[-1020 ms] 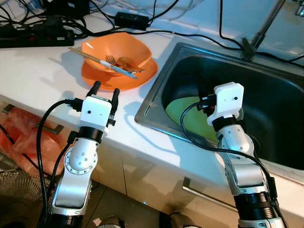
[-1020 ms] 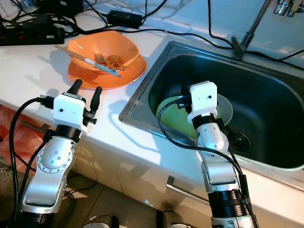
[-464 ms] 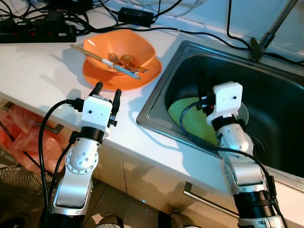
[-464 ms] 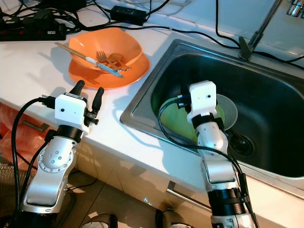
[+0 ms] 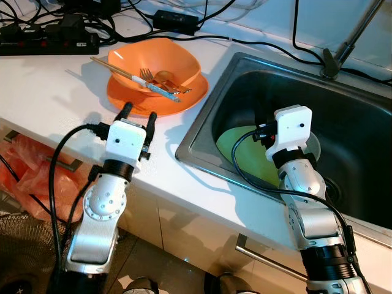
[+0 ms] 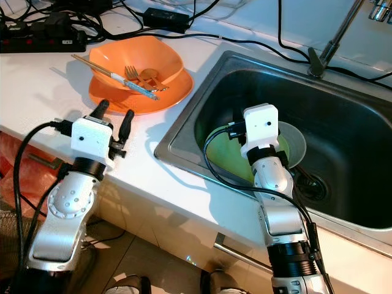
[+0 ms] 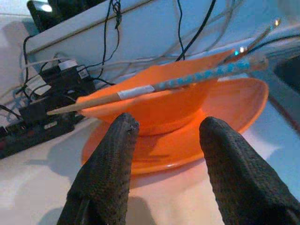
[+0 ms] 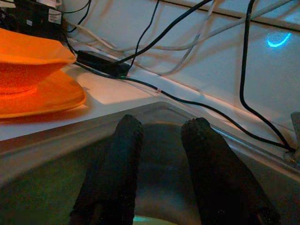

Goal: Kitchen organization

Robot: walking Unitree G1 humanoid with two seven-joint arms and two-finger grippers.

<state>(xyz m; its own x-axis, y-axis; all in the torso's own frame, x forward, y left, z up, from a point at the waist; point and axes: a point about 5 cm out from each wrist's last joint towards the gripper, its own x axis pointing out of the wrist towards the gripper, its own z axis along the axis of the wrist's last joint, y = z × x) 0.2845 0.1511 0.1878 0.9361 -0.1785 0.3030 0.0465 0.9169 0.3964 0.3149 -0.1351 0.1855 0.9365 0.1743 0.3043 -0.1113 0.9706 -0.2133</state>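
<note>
An orange bowl (image 5: 160, 60) sits on an orange plate (image 5: 195, 93) on the white counter. A pair of chopsticks (image 5: 120, 73), a fork (image 5: 145, 75) and a spoon lie in the bowl. My left gripper (image 5: 139, 112) is open just short of the plate's near rim; in the left wrist view (image 7: 168, 123) the bowl and plate stand between its fingers, untouched. My right arm hangs over the steel sink (image 5: 202, 119), above a green plate (image 5: 236, 144) and a grey plate (image 6: 295, 142). The right gripper (image 8: 164, 125) is open with nothing between its fingers.
A black power strip (image 5: 49, 43), an adapter (image 5: 176, 21) and several cables lie along the back of the counter. The tap's base (image 5: 331, 61) stands behind the sink. A cabinet handle (image 5: 269, 257) sits below; red bags (image 5: 24, 177) lie on the floor at left.
The camera shifted a little a second ago. My left gripper has edged slightly closer to the orange plate. The right arm has stayed over the sink.
</note>
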